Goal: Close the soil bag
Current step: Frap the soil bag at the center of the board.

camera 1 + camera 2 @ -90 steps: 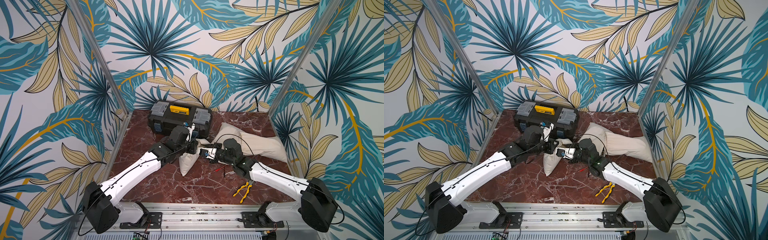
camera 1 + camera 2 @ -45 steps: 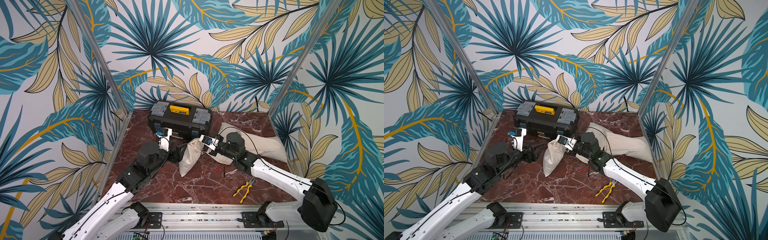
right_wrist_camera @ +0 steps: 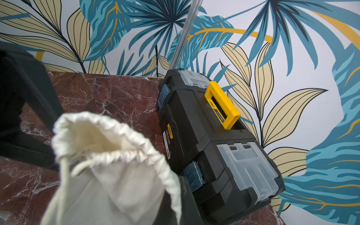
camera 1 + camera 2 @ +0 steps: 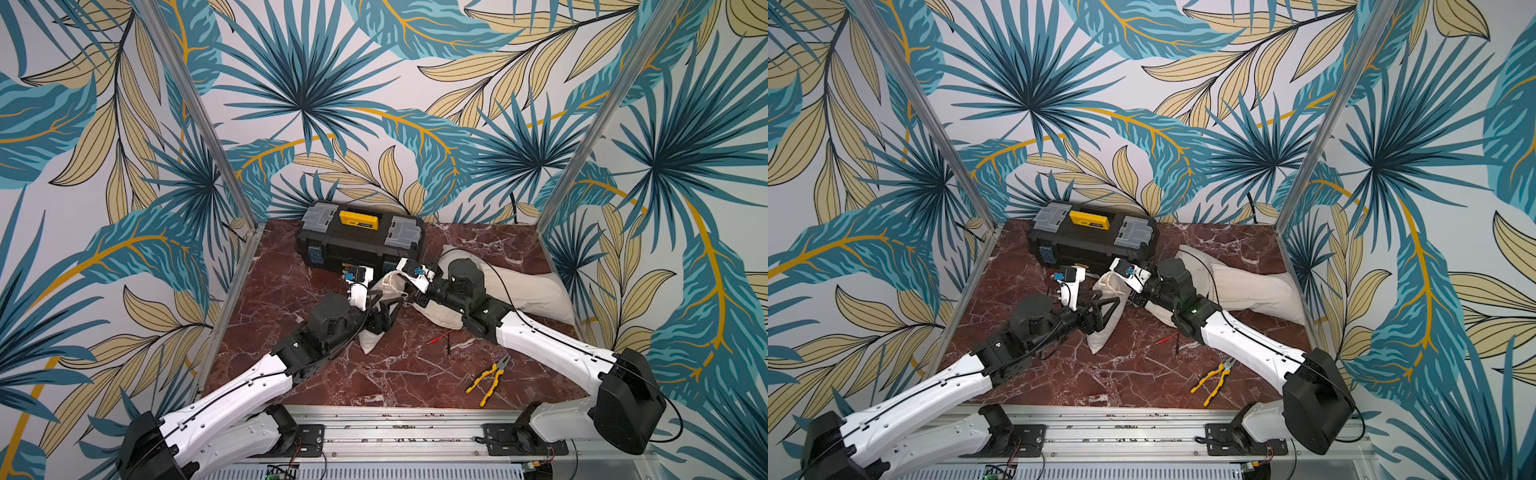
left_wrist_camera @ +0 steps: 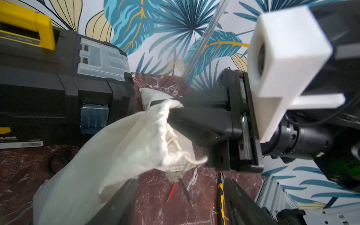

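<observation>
Red marble tabletop (image 4: 395,374): work area, with the clutter around the edges and the middle free for both arms.

Black plastic toolbox with a yellow handle (image 4: 357,245) sat at 12 o'clock against the back wall, lid shut. Likely just a prop.

Large cream cloth sack (image 4: 532,291) lay flat at 2–3 o'clock, behind the right arm and untouched.

Small cream cloth drawstring bag (image 5: 124,148), the soil bag, was near centre, just in front of the toolbox. Its mouth was lifted toward 12 and its body sagged toward 7.

Right gripper (image 5: 170,109) reached in from 4 o'clock with its jaws together, pinching the bag's gathered rim. This probably anchored the mouth and kept it off the table so the cord could run. The right wrist view showed the mouth only partly cinched.

Left gripper (image 4: 388,311) reached in from 8 o'clock with its jaws apart and nothing in them. It was level with the bag's neck, probably lining up on the cord.

White drawstring (image 5: 191,161) hung slack from the rim, just beside the right gripper.

Yellow-handled pliers (image 4: 486,378) lay at 5 o'clock, with thin red and black test leads (image 4: 440,336) near them. All were clear of the work.
</observation>
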